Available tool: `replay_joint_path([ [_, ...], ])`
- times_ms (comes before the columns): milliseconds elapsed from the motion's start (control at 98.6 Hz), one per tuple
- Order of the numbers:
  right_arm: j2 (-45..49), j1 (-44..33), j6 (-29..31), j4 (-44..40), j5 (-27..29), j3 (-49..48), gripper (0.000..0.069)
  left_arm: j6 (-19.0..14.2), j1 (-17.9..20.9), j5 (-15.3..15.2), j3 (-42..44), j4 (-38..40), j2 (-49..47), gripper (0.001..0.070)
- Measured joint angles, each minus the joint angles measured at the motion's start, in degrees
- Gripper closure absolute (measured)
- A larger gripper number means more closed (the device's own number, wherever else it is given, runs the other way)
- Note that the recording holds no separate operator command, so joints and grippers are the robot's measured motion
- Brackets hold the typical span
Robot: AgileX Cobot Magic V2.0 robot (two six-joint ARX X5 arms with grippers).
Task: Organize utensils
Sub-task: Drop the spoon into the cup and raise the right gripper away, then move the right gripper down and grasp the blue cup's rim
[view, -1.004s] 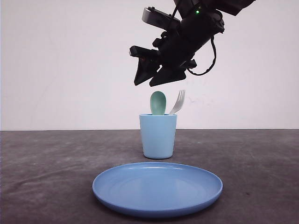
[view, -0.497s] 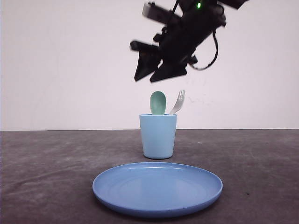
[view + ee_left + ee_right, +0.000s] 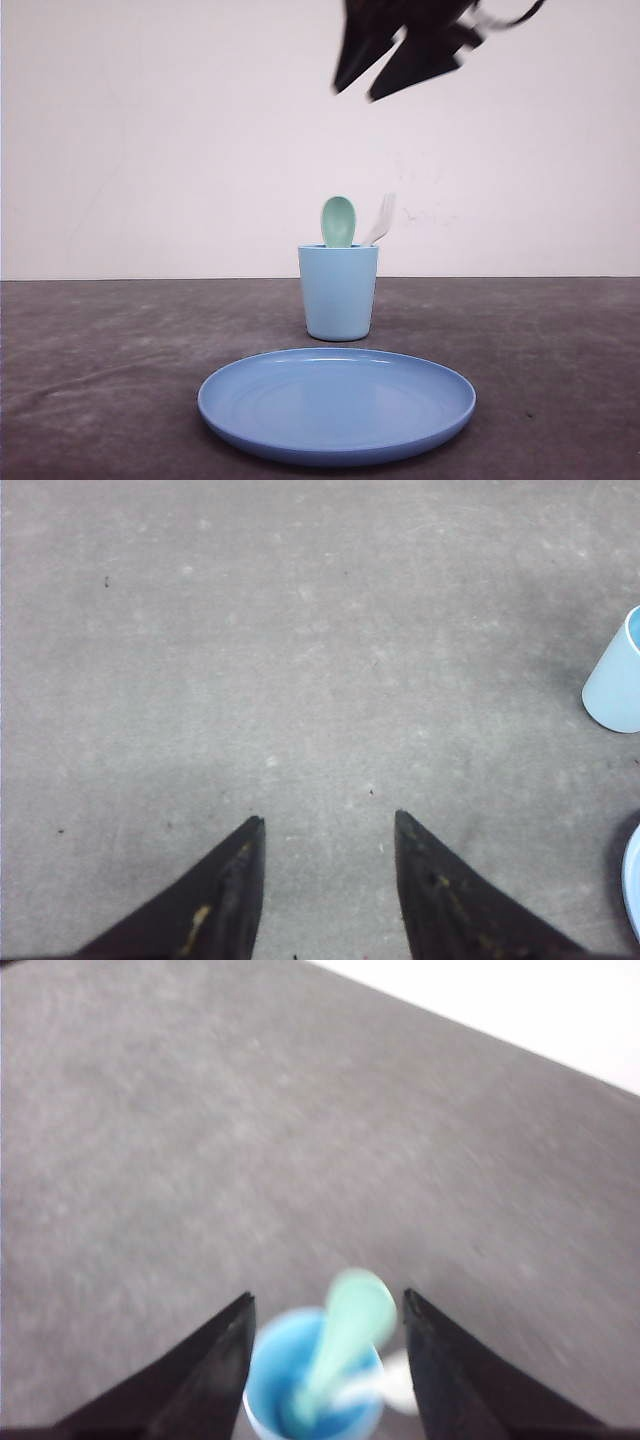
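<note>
The mint-green spoon [image 3: 338,220] and the white fork [image 3: 381,222] stand upright in the light blue cup [image 3: 338,292] behind the blue plate [image 3: 337,405]. My right gripper [image 3: 355,90] hangs closed high above the cup, holding nothing. In the right wrist view the spoon [image 3: 352,1330], a blurred bit of fork [image 3: 395,1384] and the cup [image 3: 272,1360] show far below the closed tips of the right gripper [image 3: 328,1298]. My left gripper [image 3: 328,820] is closed over bare table, with the cup [image 3: 615,680] off to one side.
The dark grey table [image 3: 110,360] stretches to both sides of the cup and plate. A white wall rises behind it. A sliver of the plate's rim [image 3: 634,880] shows in the left wrist view.
My right gripper has risen steeply and shifted a little to the right, away from the cup. The spoon, fork, cup and plate have stayed put.
</note>
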Motion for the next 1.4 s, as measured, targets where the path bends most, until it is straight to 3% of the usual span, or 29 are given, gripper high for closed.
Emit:
replay_joint_path([
  [274, -12.6, -10.4, -0.4, -12.6, 0.6, -6.4, 0.0400, 0.0, 0.0, 0.0, 0.0, 0.0, 0.0, 0.0474],
  [568, -28.1, -21.7, 1.3, -15.9, 0.3, -18.9, 0.0400, 0.0, 0.0, 0.0, 0.0, 0.0, 0.0, 0.0474],
  [750, -35.3, -23.1, 3.3, -19.7, 0.2, -26.3, 0.0400, 0.0, 0.0, 0.0, 0.0, 0.0, 0.0, 0.0474],
  [953, -37.3, -23.1, 5.1, -22.0, 0.1, -30.8, 0.0395, 0.0, 0.0, 0.0, 0.0, 0.1, 0.0, 0.0474],
  [1136, -37.0, -23.1, 6.3, -21.7, 0.0, -32.6, 0.0301, 0.0, 0.0, 0.0, 0.0, 0.1, 0.0, 0.0474],
  [1318, -37.0, -23.1, 6.7, -21.4, 0.1, -32.6, 0.0138, -0.3, 0.0, 0.1, 0.0, 0.0, 0.0, 0.0474],
  [1399, -37.0, -23.1, 6.8, -21.4, 0.1, -32.6, 0.0086, -1.1, 0.0, 1.6, 0.0, 0.0, 0.0, 0.0474],
])
